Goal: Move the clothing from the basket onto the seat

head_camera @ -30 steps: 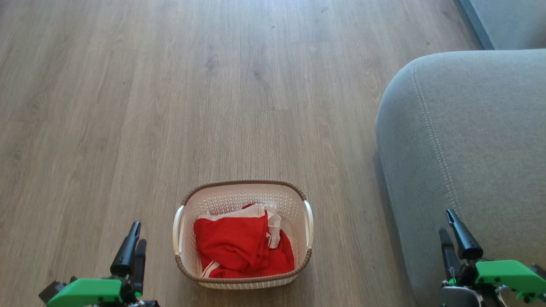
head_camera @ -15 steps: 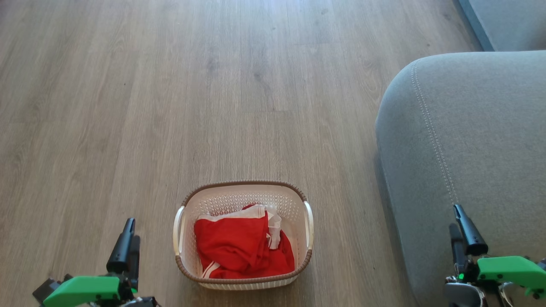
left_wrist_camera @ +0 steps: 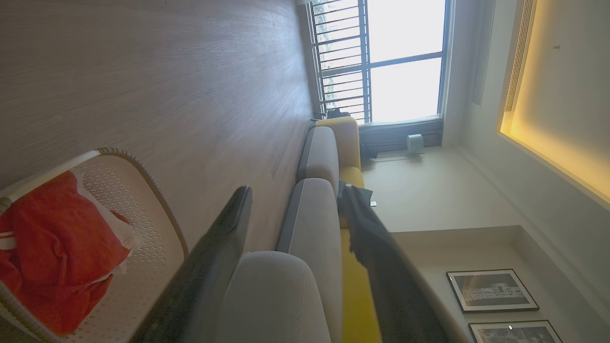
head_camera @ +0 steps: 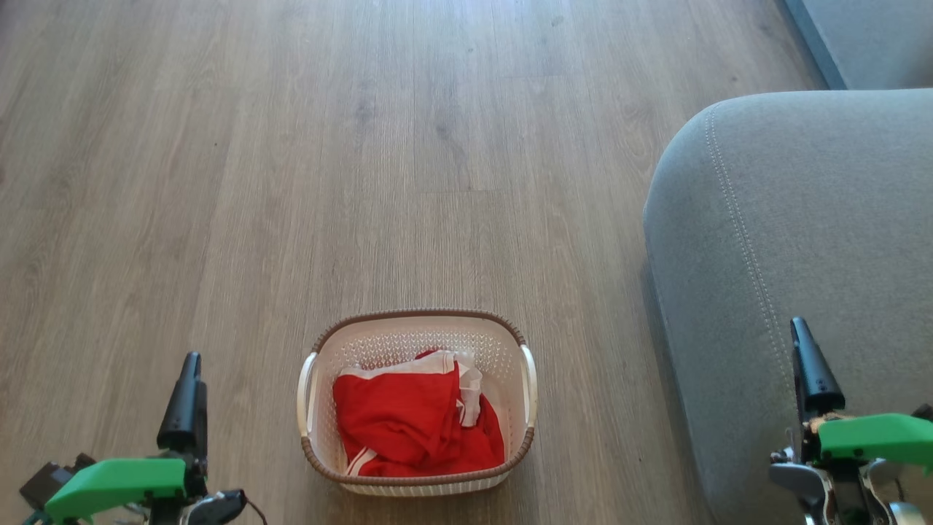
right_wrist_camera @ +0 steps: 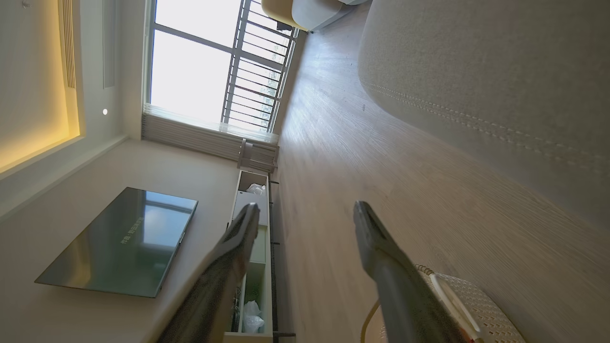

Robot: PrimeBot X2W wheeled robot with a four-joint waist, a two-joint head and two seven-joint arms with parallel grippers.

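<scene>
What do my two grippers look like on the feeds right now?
The left gripper and right gripper match: two long, dark, tapering fingers on a bright green housing. A thin dark cable trails beside the left one; silvery metal parts sit under the right one's housing.

Clothing in basket, seat bare

Red clothing (head_camera: 408, 430) with white trim lies crumpled inside the white basket (head_camera: 321, 357), bottom centre; grey seat (head_camera: 802, 240) fills the right.
</scene>
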